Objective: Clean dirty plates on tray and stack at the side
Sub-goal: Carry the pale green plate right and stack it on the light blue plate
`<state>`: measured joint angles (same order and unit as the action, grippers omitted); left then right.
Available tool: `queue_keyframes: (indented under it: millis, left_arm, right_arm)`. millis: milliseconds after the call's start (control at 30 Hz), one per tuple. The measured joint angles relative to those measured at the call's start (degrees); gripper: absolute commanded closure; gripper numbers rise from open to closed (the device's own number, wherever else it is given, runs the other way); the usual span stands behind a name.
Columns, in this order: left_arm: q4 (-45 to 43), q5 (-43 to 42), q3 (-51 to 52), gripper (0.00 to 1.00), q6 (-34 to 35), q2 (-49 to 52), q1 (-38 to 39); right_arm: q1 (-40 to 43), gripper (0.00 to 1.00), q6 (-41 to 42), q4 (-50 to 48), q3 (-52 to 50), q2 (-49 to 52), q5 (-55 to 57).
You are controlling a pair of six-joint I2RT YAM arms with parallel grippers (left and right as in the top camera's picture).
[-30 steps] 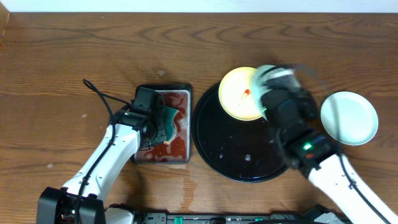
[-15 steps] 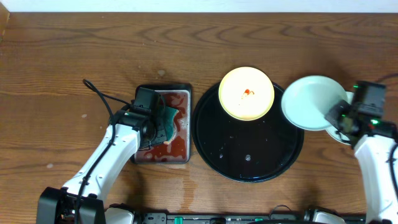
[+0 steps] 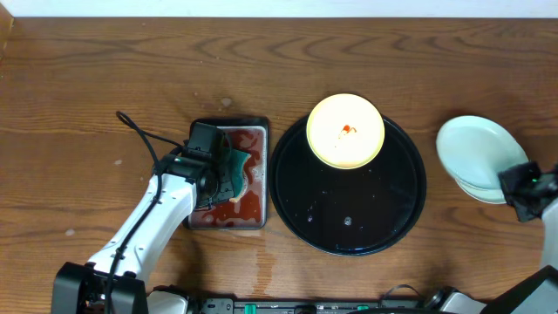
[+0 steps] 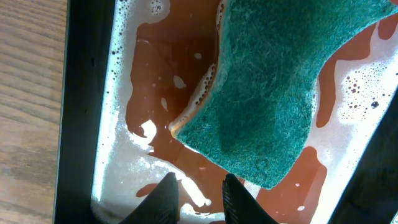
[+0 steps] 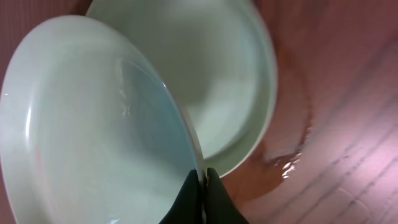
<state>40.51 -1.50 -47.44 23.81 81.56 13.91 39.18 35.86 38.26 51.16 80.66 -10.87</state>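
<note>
Off at the right side of the tabletop (image 3: 87, 87), your right gripper (image 5: 200, 186) has its fingers pressed together on the thin rim of the upper mint plate (image 5: 93, 124), with no gap showing between them. That plate hangs tilted and offset over the lower mint plate (image 5: 214, 74), which lies flat on the wood. From these views I cannot tell whether the two are touching. Treat the held plate as stiff, smooth and probably wet (a film of water glistens on the wood just beside the stack), so it could slide out of a pinch this narrow or pivot about it. The rim is the only place to take hold, and a shallow plate like this will likely chip or clatter if it is let go from a height. The yellow plate (image 3: 346, 131) sits well apart from this gripper, at the far side of the black tray (image 3: 349, 222). It carries a small red smear (image 3: 347, 130) near its middle, and its far edge reaches the tray's rim, which looks to be the easiest spot to get a finger under it. Your left gripper (image 4: 200, 196) hangs over the small metal tray (image 4: 106, 124) of reddish water. Its fingers are a little apart with nothing between them, and the green sponge (image 4: 280, 93) lies just beyond the tips.
</note>
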Motion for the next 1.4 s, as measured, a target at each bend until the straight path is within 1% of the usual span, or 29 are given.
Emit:
queue_keyframes:
  millis: [200, 500, 533, 567, 633, 667, 700, 767, 900, 1000, 1067, 1133, 1267, 1400]
  left_arm:
    - [-0.02, 0.02, 0.00, 0.75, 0.00, 0.00, 0.00]
    - [0.00, 0.00, 0.00, 0.75, 0.00, 0.00, 0.00]
    - [0.00, 0.00, 0.00, 0.75, 0.00, 0.00, 0.00]
    - [0.00, 0.00, 0.00, 0.75, 0.00, 0.00, 0.00]
    - [0.00, 0.00, 0.00, 0.75, 0.00, 0.00, 0.00]
    - [0.00, 0.00, 0.00, 0.75, 0.00, 0.00, 0.00]
    - [0.00, 0.00, 0.00, 0.75, 0.00, 0.00, 0.00]
    - [0.00, 0.00, 0.00, 0.75, 0.00, 0.00, 0.00]
    - [0.00, 0.00, 0.00, 0.75, 0.00, 0.00, 0.00]
    - [0.00, 0.00, 0.00, 0.75, 0.00, 0.00, 0.00]
    - [0.00, 0.00, 0.00, 0.75, 0.02, 0.00, 0.00]
    - [0.00, 0.00, 0.00, 0.75, 0.00, 0.00, 0.00]
    - [0.00, 0.02, 0.00, 0.75, 0.00, 0.00, 0.00]
    - [-0.02, 0.02, 0.00, 0.75, 0.00, 0.00, 0.00]
  right_arm:
    - [5.60, 0.99, 0.83, 0.07, 0.00, 2.40, -0.96]
    - [6.86, 0.98, 1.03, -0.50, 0.00, 5.66, -1.14]
    - [6.86, 0.96, 1.01, -0.63, 0.00, 6.05, -1.11]
    - [6.86, 0.91, 1.07, -0.83, 0.00, 6.51, -1.14]
    - [6.86, 0.71, 1.29, -1.05, 0.00, 7.15, -1.20]
    - [6.86, 0.65, 1.60, -1.09, 0.00, 7.30, -1.14]
    - [6.86, 0.63, 1.42, -1.33, 0.00, 7.39, -1.20]
    - [6.86, 0.60, 0.98, -1.70, 0.00, 7.45, -1.25]
    - [6.86, 0.59, 0.04, -2.27, 0.00, 7.45, -1.27]
    - [6.75, 0.54, -1.01, -2.54, 0.00, 7.45, -1.27]
    - [6.29, 0.48, -2.25, -2.86, 0.00, 7.45, -1.36]
    - [5.49, 0.46, -3.85, -3.74, 0.00, 7.45, -2.29]
    - [2.27, 0.44, -9.46, -8.98, 0.00, 7.48, -9.05]
    - [-3.54, 0.38, -15.67, -13.73, 0.02, 7.45, -17.97]
